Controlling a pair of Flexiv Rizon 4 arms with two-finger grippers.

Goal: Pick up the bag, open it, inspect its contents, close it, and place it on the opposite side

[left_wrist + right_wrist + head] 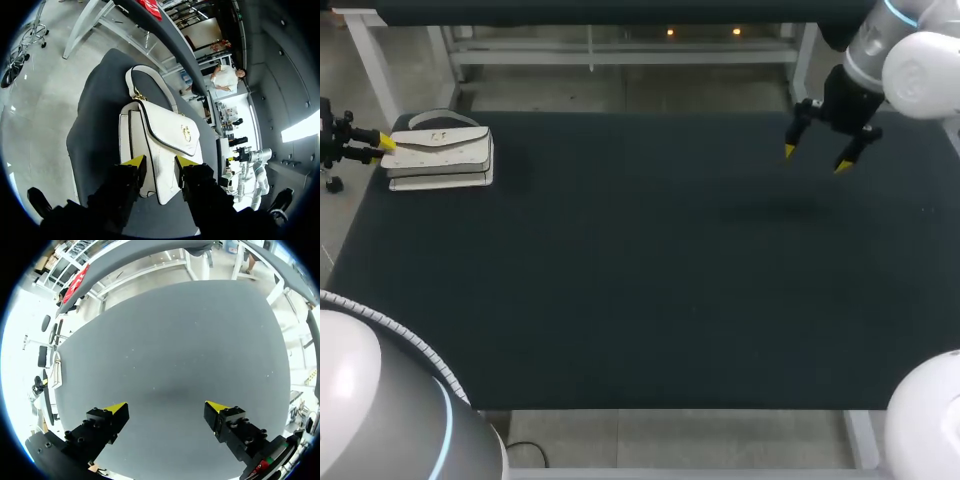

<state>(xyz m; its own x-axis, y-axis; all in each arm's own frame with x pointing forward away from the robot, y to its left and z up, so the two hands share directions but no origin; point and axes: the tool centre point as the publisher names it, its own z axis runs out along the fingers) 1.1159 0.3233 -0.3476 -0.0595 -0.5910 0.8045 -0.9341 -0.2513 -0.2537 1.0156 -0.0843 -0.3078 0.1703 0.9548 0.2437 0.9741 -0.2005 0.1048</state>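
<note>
Only one bag is on the dark counter: a white leather-look handbag with a flap front, lying in the upper left of the head view, close to the counter's left edge. Its long axis runs left to right across the frame. The flap faces up and lies closed. Its single looped handle rests flat on the counter on the side toward the top of the frame. One small gold clasp sits on the flap.

The left gripper comes in level from the left edge of the frame and points along the bag's length at its left end. In its wrist view the bag stretches away ahead of the left gripper. The two yellow-tipped fingers stand a narrow gap apart at the bag's near end. They do not seem to clasp it from both sides.

The right gripper hangs above bare counter in the upper right of the head view, well apart from the bag. Its two fingers are spread wide and hold nothing.
</note>
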